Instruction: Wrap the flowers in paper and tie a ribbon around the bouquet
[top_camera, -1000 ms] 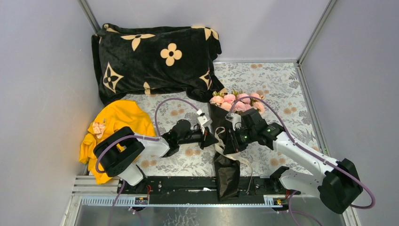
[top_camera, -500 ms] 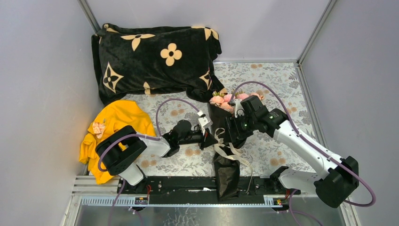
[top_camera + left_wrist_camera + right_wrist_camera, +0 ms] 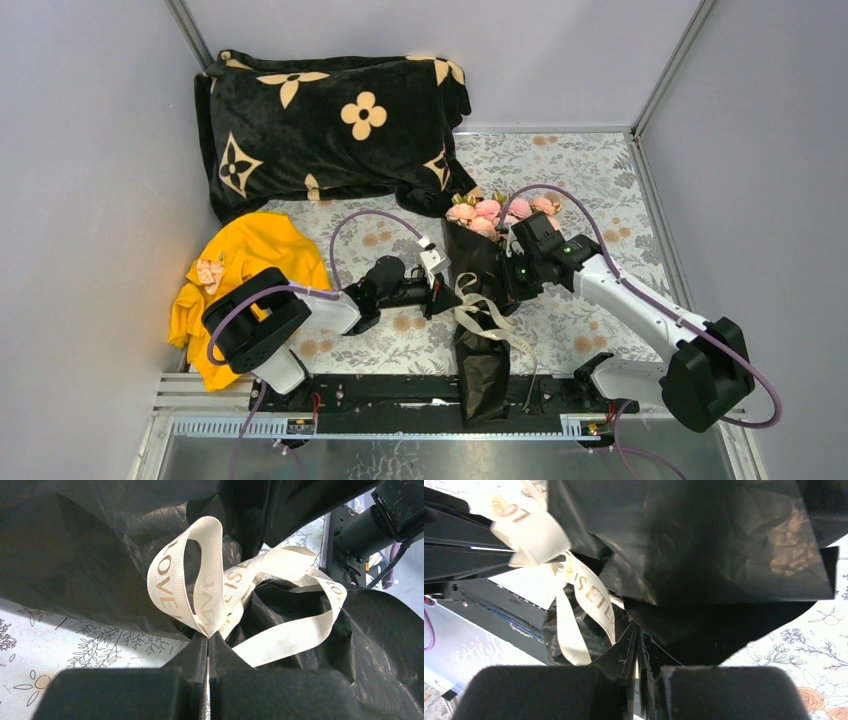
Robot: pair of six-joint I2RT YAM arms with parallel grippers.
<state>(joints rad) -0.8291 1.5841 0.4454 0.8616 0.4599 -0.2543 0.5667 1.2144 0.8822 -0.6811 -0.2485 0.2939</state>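
1. The bouquet (image 3: 482, 340) lies flat on the floral table cover (image 3: 590, 180). Its pink flowers (image 3: 490, 213) are at the far end, and the narrow foot of its black paper (image 3: 483, 385) crosses the black rail (image 3: 380, 392) at the near end.
2. The ribbon (image 3: 212, 580), cream with gold lettering, sits in loose loops at the bouquet's waist. Its flat ends trail off toward the bouquet's near right side.
3. The left arm lies low along the table to the left of the bouquet. Its forearm is almost level and its wrist points sideways at the bouquet's waist.
4. The left gripper (image 3: 207, 647) has its fingers (image 3: 187, 657) pressed together. They pinch the ribbon where one loop runs down into the tips, right against the crinkled paper.
5. The right arm reaches in from the bouquet's near right. Its forearm slants toward the bouquet's right flank, and its wrist is just below the flower end.
6. The right gripper (image 3: 639, 647) has its fingers (image 3: 621, 650) drawn together.
   - The tips sit at the folds of the paper.
   - A lettered strip of ribbon hangs just beside one finger.
   - Whether ribbon or paper is nipped between the fingers cannot be told.
7. A black blanket (image 3: 330, 130) with tan flower marks is bunched beyond the bouquet's flower end, to the left.
8. A yellow garment (image 3: 245, 260) lies well to the bouquet's left, past the left arm.
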